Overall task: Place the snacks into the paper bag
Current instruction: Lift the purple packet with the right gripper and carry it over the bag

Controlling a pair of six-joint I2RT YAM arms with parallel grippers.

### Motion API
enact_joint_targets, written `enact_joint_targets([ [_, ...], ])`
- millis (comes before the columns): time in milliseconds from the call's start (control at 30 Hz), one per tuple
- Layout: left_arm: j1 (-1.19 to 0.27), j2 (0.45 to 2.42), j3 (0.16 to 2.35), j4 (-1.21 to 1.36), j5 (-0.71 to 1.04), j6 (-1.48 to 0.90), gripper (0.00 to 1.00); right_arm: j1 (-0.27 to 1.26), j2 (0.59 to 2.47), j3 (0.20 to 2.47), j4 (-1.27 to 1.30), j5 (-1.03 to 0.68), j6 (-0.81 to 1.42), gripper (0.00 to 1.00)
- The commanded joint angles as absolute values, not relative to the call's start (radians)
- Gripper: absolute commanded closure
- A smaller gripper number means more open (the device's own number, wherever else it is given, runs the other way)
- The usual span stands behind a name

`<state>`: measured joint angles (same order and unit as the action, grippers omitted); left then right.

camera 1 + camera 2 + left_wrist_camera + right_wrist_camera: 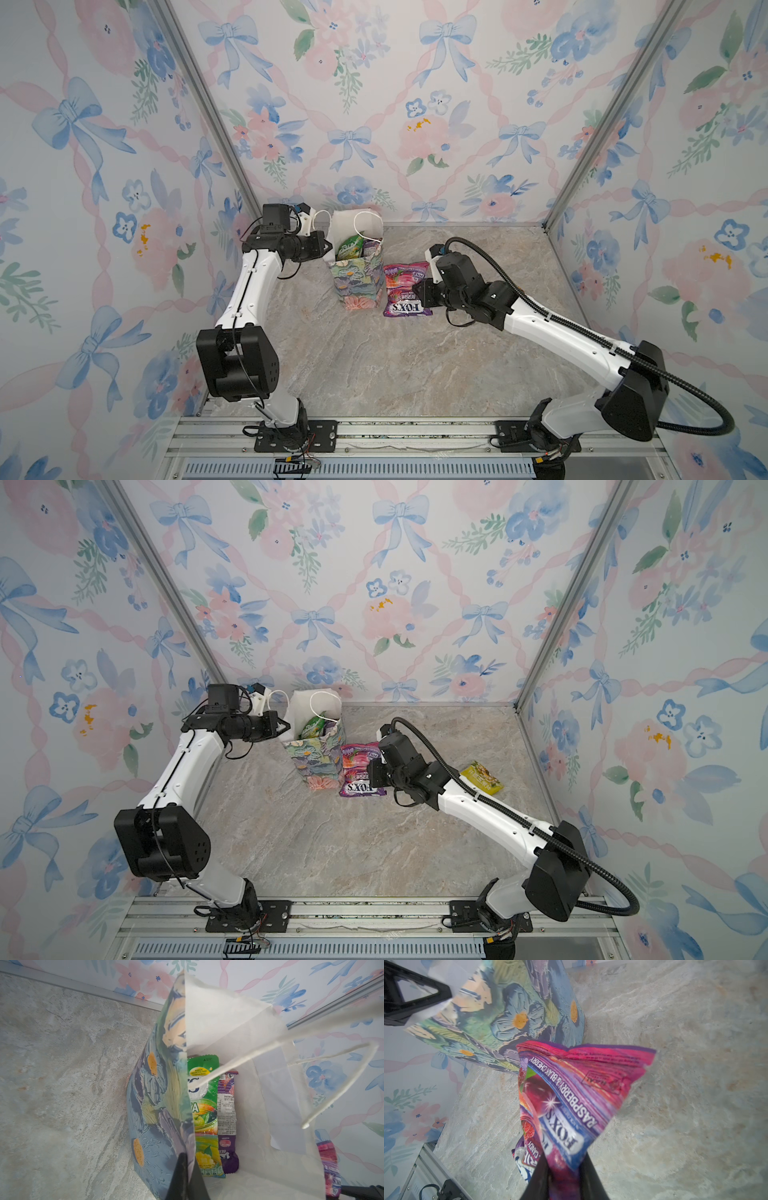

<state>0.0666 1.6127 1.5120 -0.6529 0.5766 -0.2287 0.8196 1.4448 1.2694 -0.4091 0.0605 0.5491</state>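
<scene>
Snacks (204, 1113) in paper bag (158, 1093), yellow packet (484, 777) only in a top view

Matt, brush-textured paper bag (359, 286), glossy crinkled plastic snack packets (406, 309), smooth stone-patterned tabletop (395, 365).

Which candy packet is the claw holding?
The pink raspberry packet, pinched in the right claw. The yellow packet lies loose on the table, and the purple packet and green packet sit inside the paper bag.
</scene>
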Motion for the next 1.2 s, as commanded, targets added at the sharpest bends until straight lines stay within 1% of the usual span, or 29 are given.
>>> enact_joint_targets([
  [0, 0.071, 1.601, 1.503, -0.650, 0.603, -0.222, 1.00, 0.858, 1.461, 1.369, -0.448, 0.066, 0.486, 0.99],
  [200, 0.071, 1.600, 1.504, -0.650, 0.605, -0.222, 1.00, 0.910, 1.517, 1.477, -0.440, 0.048, 0.469, 0.99],
  [467, 0.071, 1.600, 1.505, -0.650, 0.606, -0.222, 1.00, 0.927, 1.647, 1.688, -0.435, 0.004, 0.436, 0.99],
  [633, 0.071, 1.600, 1.505, -0.650, 0.609, -0.223, 1.00, 0.920, 1.743, 1.815, -0.428, 0.030, 0.410, 0.99],
  [800, 0.071, 1.604, 1.504, -0.651, 0.614, -0.225, 1.00, 0.901, 1.843, 1.951, -0.445, 0.016, 0.398, 0.98],
  [1167, 0.071, 1.609, 1.505, -0.650, 0.622, -0.227, 1.00, 0.861, 2.058, 2.322, -0.557, 0.030, 0.326, 0.98],
])
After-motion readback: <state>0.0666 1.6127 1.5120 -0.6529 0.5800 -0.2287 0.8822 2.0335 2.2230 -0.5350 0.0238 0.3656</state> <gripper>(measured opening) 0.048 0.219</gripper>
